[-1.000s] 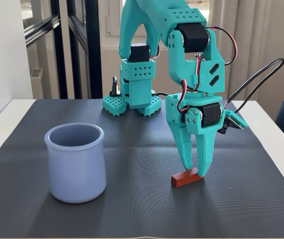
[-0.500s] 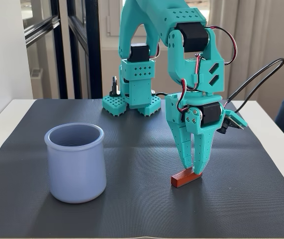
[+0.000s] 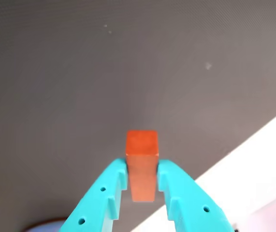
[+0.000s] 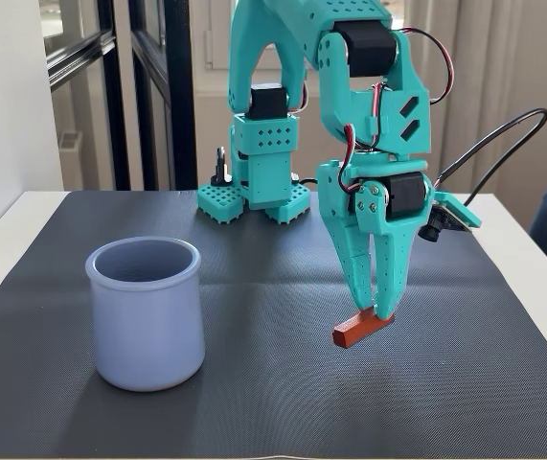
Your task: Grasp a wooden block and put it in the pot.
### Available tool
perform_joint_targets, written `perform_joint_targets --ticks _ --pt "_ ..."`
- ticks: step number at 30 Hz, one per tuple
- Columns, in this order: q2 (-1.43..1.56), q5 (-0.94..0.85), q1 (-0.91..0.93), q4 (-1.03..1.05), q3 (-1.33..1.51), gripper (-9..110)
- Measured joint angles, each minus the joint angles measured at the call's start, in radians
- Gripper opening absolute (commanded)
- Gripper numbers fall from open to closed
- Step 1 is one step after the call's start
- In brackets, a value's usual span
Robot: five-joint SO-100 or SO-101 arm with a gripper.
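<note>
While the small reddish-brown wooden block (image 4: 360,328) hangs tilted just above the dark textured mat (image 4: 254,287), the turquoise two-finger gripper (image 4: 376,311) has its fingers closed tight on the block's upper end, the lower end pointing down to the left in the fixed view. Seen from the wrist view, the block (image 3: 141,162) sits squeezed between both fingertips (image 3: 117,175) with a long side face towards the mat. Well apart, at the left of the fixed view, the pale lavender-blue rounded pot (image 4: 145,311) stands upright on the mat.

Pot (image 4: 146,312) left of wooden block (image 4: 360,329)
</note>
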Motion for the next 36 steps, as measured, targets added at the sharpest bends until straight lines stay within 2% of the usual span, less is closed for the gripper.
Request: perform_joint_targets --ticks 13,36 --pt "0.195 0.0 0.081 0.04 0.0 6" --pt "0.325 0.0 0.443 0.04 0.0 6"
